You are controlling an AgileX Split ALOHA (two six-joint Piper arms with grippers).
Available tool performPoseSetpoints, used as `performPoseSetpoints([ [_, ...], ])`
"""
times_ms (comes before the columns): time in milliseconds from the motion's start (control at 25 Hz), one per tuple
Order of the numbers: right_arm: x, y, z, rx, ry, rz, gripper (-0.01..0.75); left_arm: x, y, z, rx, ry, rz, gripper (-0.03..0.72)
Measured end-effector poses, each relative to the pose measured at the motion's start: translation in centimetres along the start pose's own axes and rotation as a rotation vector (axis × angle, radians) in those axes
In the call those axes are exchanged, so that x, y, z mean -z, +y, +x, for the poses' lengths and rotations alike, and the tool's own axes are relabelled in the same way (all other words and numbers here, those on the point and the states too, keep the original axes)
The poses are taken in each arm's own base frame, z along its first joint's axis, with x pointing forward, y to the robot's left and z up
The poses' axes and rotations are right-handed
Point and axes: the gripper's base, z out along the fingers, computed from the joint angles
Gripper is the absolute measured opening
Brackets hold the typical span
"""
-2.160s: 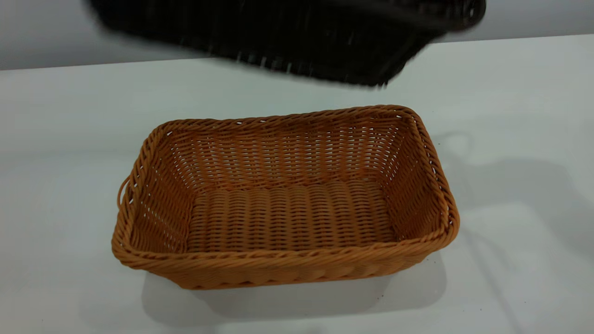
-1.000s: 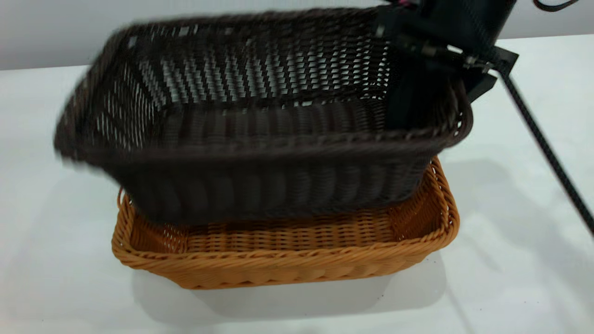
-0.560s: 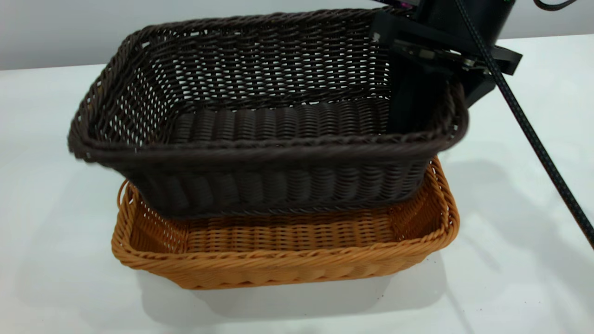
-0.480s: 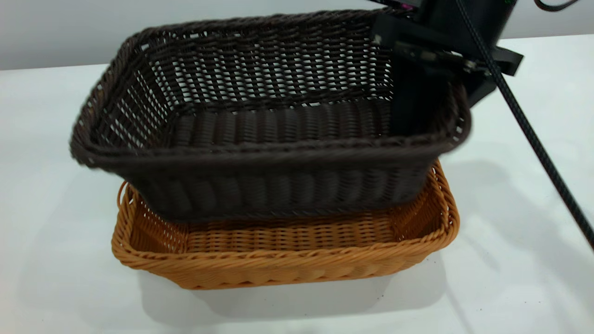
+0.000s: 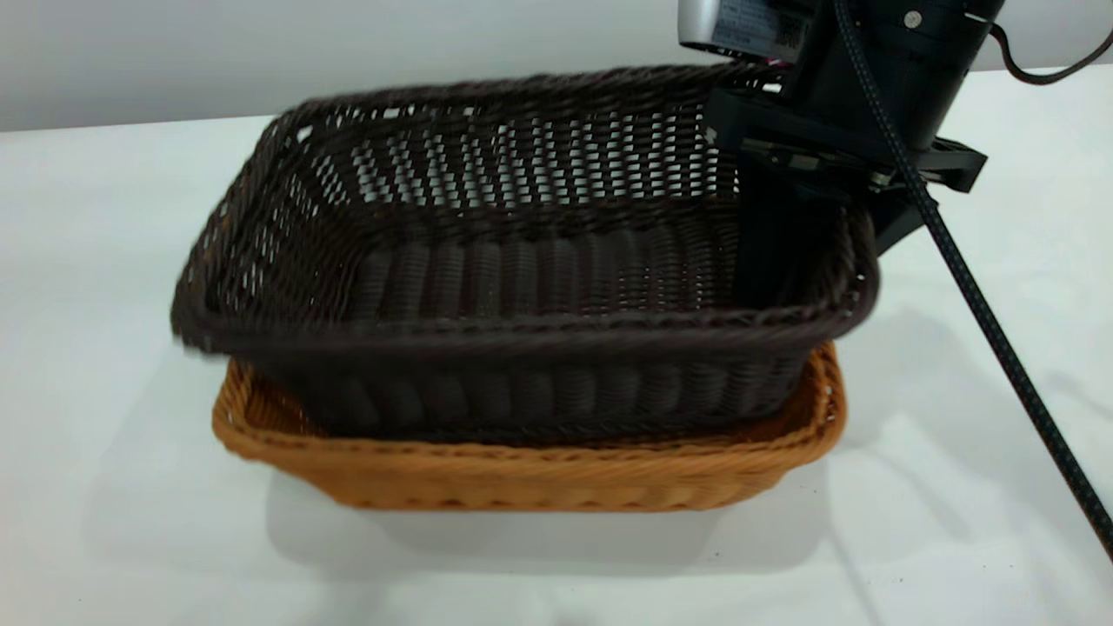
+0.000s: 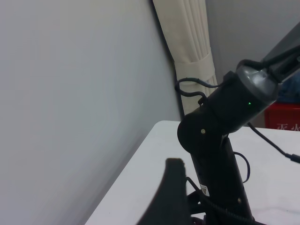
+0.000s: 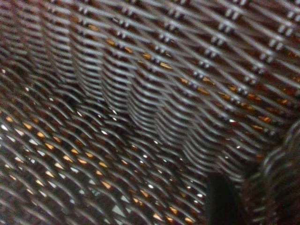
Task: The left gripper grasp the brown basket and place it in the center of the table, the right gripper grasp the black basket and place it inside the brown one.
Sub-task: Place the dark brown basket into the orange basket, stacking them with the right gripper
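Note:
The black basket (image 5: 522,261) sits partly sunk in the brown basket (image 5: 522,474), whose braided rim shows along the front and both ends. Its right end rides higher above the brown rim than its left end. My right gripper (image 5: 848,235) is shut on the black basket's right end wall, one finger inside and one outside. In the right wrist view the dark weave (image 7: 140,93) fills the frame, with orange showing through the gaps and one finger (image 7: 222,199) beside the wall. My left gripper (image 6: 229,218) is off the table's centre, with only one finger (image 6: 174,192) showing.
The white table (image 5: 104,217) spreads around the baskets. The right arm's braided cable (image 5: 983,313) runs down to the right. In the left wrist view, the right arm's column (image 6: 220,154) rises from the table edge, with a curtain (image 6: 192,51) and a red box (image 6: 283,119) behind.
The black basket came down from above the brown one, held by my right gripper. In the last half second it dropped lower into it and shifted a little to the right.

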Motion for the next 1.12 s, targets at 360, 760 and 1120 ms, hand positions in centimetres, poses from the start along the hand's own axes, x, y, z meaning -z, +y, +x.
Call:
performPoseSetpoints([
  [360, 0.00, -0.01, -0.02, 0.022, -0.002, 0.001, 0.299, 0.00, -0.01, 0.00, 0.000, 0.000, 0.001, 0.615],
  [760, 0.02, 0.00, 0.27, 0.078, 0.031, 0.000, 0.299, 0.00, -0.01, 0.00, 0.000, 0.000, 0.001, 0.615],
  [1120, -0.07, 0.47, 0.00, 0.091, -0.002, -0.029, 0.369, 0.00, -0.01, -0.01, 0.003, -0.001, 0.001, 0.615],
])
